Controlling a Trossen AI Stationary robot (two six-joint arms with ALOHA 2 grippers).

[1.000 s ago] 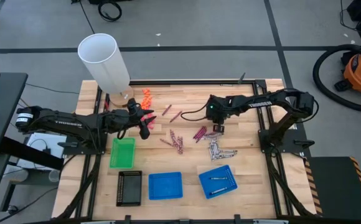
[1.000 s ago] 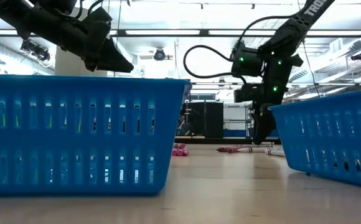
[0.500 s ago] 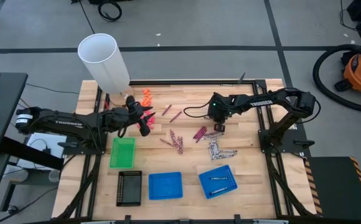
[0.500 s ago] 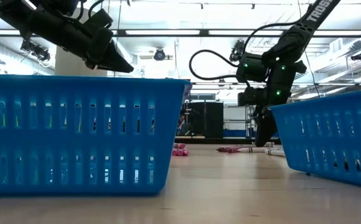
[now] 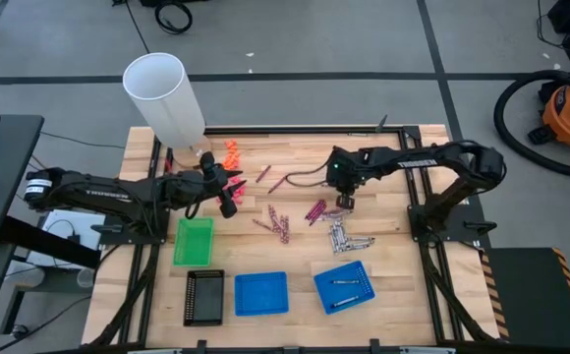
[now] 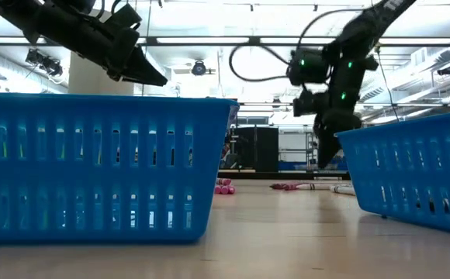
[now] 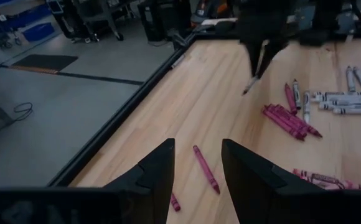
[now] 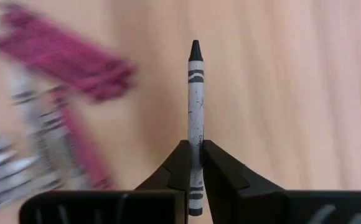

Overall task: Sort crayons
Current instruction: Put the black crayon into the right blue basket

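We find the right gripper (image 8: 195, 163) clamped on a grey crayon (image 8: 195, 112), lifted above the crayon piles (image 5: 336, 234) mid-table. The left gripper (image 7: 197, 163) hovers far-left, fingers parted, empty.

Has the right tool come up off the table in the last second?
Yes. The right tool, shut on a grey crayon, now hangs higher against the right blue basket's rim.

grey crayon (image 8: 196, 106) | magenta crayons (image 7: 290, 120) | green tray (image 5: 194, 241)
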